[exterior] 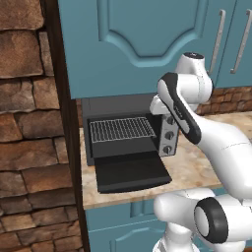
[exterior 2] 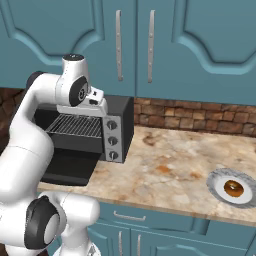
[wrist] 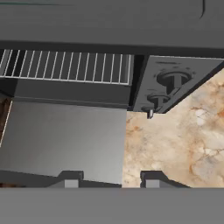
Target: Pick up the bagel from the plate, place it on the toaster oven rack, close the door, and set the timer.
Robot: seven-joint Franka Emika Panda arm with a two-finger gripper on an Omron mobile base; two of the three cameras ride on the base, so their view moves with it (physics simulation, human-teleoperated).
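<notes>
The bagel [exterior 2: 233, 188], a small golden-brown ring, lies on the pale plate [exterior 2: 216, 181] at the far right of the counter, well away from the arm. The black toaster oven stands at the left with its door [exterior: 132, 172] folded down flat. Its wire rack [exterior: 122, 129] is bare. Three knobs run down the silver strip, the timer [exterior: 167, 149] lowest. My gripper [wrist: 110, 180] hangs above the oven's front right corner, open, with nothing between its fingertips. Below it are the door [wrist: 61, 135] and the rack [wrist: 65, 66].
Teal upper cabinets [exterior 2: 150, 45] with silver handles hang over the oven. A stone wall [exterior: 29, 123] closes the left side. The marble counter [exterior 2: 170, 160] stretches between the oven and the plate, with its front edge near the base.
</notes>
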